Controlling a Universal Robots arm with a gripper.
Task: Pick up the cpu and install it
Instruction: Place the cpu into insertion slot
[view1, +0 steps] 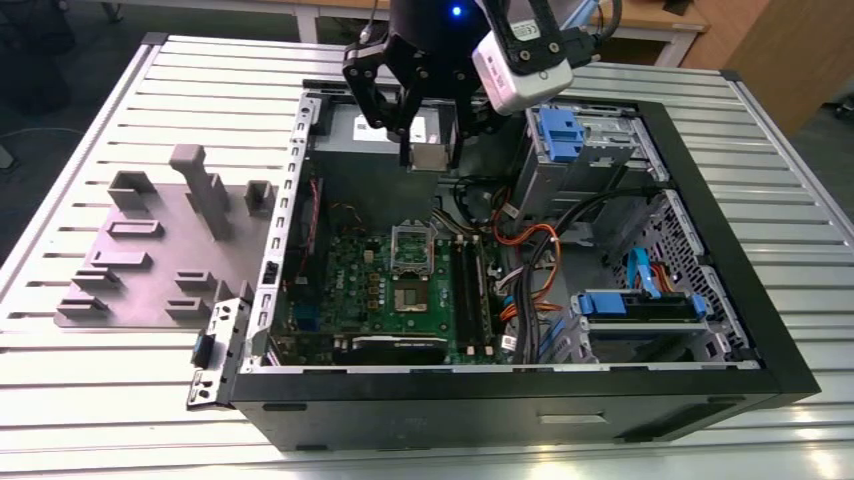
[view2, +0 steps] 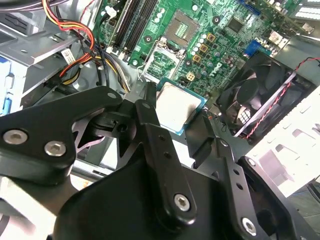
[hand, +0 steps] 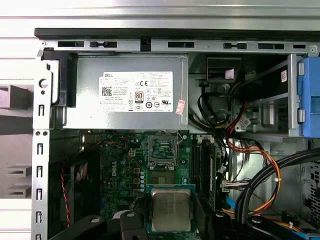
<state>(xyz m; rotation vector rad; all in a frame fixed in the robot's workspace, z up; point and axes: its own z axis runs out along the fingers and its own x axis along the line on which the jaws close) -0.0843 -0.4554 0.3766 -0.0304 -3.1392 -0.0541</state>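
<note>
- My claw (view1: 429, 160) is closed narrowly on the cpu (hand: 171, 210), a finger on each of two opposite edges. The metal face is turned up toward both wrist cameras and looks roughly level.
- In the exterior view the cpu hangs well above the open case (view1: 507, 420), near the grey box (hand: 125, 92) at the far end of the board (view1: 360, 285).
- The socket (view1: 404, 296) lies below the claw and farther from the grey box. The frame (view1: 411, 243) stands hinged open between box and socket, so I judge it is the edge to clear.
- The chip is square, so it has no long axis. In the first wrist view its edges run about parallel to the socket's, and I judge little twist is needed.
- The slots (view1: 467, 280) run just beside the socket on the exterior view's right, with cables (view1: 527, 250) beyond them. The fan (view2: 255, 95) sits on the other side.
- The space straight above the socket looks open.
- The case rests on the slatted tabletop (view1: 134, 420).
</note>
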